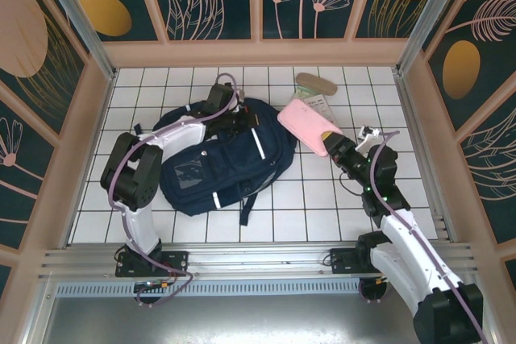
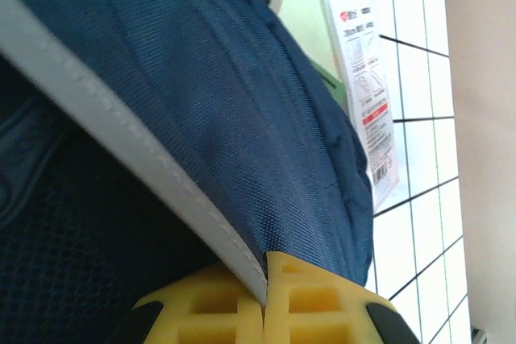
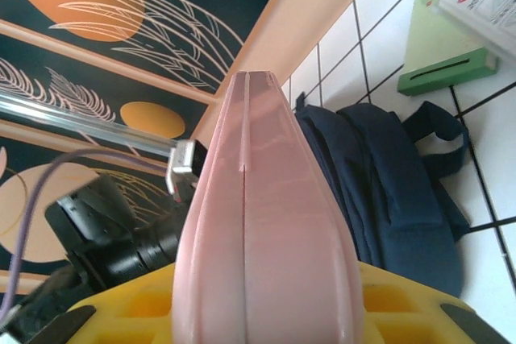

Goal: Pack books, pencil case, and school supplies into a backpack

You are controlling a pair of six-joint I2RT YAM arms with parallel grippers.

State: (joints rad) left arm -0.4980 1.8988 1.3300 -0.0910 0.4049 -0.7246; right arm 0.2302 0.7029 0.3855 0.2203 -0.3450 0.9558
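"Starting at the left, what have you got?"

"Item 1: left gripper, at the far end of the backpack. Its fingers are closed and pinch the navy cloth right at a pale strip. My wrist camera shows that strip running in between the yellow pads. Purpose, as I read it: to hold the bag's mouth up so something can go in. Item 2: the backpack itself, lying left of centre on the tiled table, with a strap trailing toward me."

"And to the right?"

"Item 3: pencil case, pink and soft, just beside the bag's right edge. I cannot tell whether the two touch. Item 4: right gripper, fingers clamped on the near end of that case. The free end points toward the bag, so I judge it is held to go in end first. It is not yet inside."

"Anything else, anything in the way?"

"Item 5: green pack, on the table just behind the case. Item 6: tan oval piece, beyond that, near the back wall. Both are unpacked. Obstacles: I cannot see how wide the opening stands. My left gripper also sits at that same end of the bag, so the case would need to enter from the right, clear of it."
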